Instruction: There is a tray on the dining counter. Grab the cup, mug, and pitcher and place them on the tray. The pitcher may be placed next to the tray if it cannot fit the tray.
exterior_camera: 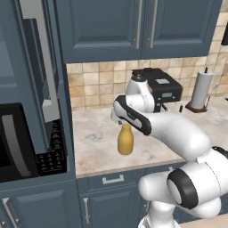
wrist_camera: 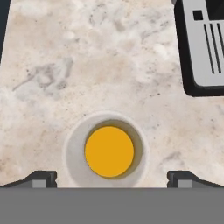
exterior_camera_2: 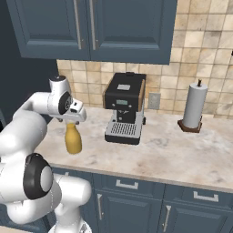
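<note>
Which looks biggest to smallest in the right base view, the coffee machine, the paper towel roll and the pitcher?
1. Coffee machine, clearly the bulkiest.
2. Paper towel roll on its stand, taller than the pitcher.
3. Pitcher, smallest, with its top partly hidden under the robot's hand.
The towel roll sits farther back, so its true lead may be larger.

Glossy white rounded arm (exterior_camera: pixel 178 133) segments with black joint bands and 2 dark claw (wrist_camera: pixel 109 177) tips

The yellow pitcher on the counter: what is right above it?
The robot's open gripper hangs directly over the pitcher, its fingers spread to either side of the pale top. The hand does not hide the pitcher's neck in the left base view.
</note>
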Available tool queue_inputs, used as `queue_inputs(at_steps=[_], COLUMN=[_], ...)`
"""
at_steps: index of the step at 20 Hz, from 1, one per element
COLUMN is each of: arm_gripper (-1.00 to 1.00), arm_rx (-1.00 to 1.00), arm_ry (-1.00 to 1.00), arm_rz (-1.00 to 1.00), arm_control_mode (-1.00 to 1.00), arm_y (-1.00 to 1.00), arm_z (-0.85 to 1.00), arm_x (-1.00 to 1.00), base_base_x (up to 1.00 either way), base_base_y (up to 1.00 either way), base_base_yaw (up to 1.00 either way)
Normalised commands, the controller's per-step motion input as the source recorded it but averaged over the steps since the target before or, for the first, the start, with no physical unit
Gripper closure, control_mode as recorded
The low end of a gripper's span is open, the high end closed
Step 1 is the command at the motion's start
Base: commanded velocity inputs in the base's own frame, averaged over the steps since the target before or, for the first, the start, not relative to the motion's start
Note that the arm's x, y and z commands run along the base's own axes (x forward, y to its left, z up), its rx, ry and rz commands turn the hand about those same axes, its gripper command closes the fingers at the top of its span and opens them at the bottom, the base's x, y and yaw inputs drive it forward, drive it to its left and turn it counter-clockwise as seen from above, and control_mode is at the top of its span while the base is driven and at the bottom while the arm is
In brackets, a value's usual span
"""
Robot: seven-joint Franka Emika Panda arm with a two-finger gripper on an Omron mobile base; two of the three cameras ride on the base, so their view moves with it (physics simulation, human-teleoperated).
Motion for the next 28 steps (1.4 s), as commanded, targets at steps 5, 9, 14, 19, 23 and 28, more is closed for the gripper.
queue_inputs(at_steps=[5, 9, 14, 19, 23, 28], arm_gripper=[-1.00, -1.00, -1.00, -1.00, -1.00, -1.00], arm_rx=[0.00, 0.00, 0.00, 0.00, 0.00, 0.00], arm_ry=[0.00, 0.00, 0.00, 0.00, 0.00, 0.00], arm_rz=[0.00, 0.00, 0.00, 0.00, 0.00, 0.00], arm_control_mode=[-1.00, -1.00, -1.00, -1.00, -1.00, -1.00], arm_y=[0.03, 0.08, 0.05, 0.00, 0.00, 0.00], arm_z=[-0.02, -0.02, -0.05, -0.07, -0.09, -0.14], arm_x=[0.08, 0.11, 0.13, 0.10, 0.00, 0.00], base_base_x=[0.00, 0.00, 0.00, 0.00, 0.00, 0.00], base_base_y=[0.00, 0.00, 0.00, 0.00, 0.00, 0.00], base_base_yaw=[0.00, 0.00, 0.00, 0.00, 0.00, 0.00])
